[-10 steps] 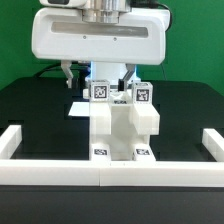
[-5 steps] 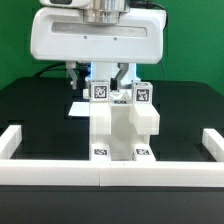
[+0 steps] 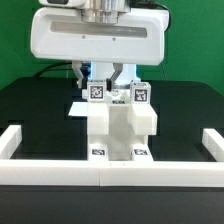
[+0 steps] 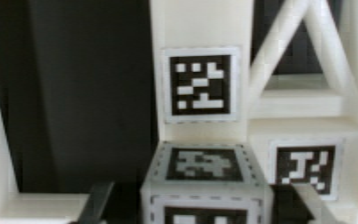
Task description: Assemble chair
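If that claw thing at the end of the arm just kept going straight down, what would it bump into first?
Probably nothing new: the end effector already looks shut on a white tagged chair part. Pushing on would likely press that part into the chair below; depth is unclear.

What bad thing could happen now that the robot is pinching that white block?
The gripper is shut on the tagged block at the top of the chair.
1. The hold looks small, near the block's top, so it could slip or tilt when moved.
2. A second tagged block stands right beside it; a sideways move might knock it.
3. The chair stands against the white border rail; a hard push or pull could shift the whole stack.
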Action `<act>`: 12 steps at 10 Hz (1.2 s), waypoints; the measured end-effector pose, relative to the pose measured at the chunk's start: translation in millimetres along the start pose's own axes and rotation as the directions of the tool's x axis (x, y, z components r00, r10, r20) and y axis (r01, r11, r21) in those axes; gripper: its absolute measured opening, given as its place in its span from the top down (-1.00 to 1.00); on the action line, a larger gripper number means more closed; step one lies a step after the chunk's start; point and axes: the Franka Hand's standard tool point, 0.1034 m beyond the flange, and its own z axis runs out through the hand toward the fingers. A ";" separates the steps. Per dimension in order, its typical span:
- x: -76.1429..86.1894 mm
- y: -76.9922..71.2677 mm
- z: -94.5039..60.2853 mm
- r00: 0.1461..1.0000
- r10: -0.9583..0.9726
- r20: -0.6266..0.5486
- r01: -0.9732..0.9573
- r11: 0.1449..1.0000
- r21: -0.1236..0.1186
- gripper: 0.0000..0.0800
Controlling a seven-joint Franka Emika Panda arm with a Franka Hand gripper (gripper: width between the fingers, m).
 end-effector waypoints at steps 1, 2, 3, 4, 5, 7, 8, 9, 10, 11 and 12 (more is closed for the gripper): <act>0.0 -0.3 0.0 0.998 0.061 0.000 -0.061 0.998 0.000 0.28; 0.0 -0.5 0.0 0.989 0.145 0.000 -0.145 0.989 0.000 0.28; 0.0 -0.7 0.0 0.976 0.219 0.000 -0.219 0.976 0.000 0.28; 0.0 -0.8 0.1 0.962 0.272 0.000 -0.272 0.962 0.000 0.28; 0.0 -0.9 0.1 0.951 0.308 0.000 -0.308 0.951 0.000 0.28; 0.0 -1.4 0.1 0.895 0.447 0.000 -0.447 0.895 0.000 0.28; -0.1 -1.8 0.2 0.867 0.499 0.001 -0.499 0.867 0.001 0.28; -0.1 -2.4 0.3 0.825 0.565 0.001 -0.565 0.825 0.001 0.28; -0.1 -2.7 0.3 0.788 0.616 0.001 -0.616 0.788 0.001 0.28; -0.1 -3.0 0.3 0.744 0.668 0.001 -0.668 0.744 0.001 0.28; -0.1 -3.1 0.3 0.721 0.693 0.001 -0.693 0.721 0.001 0.28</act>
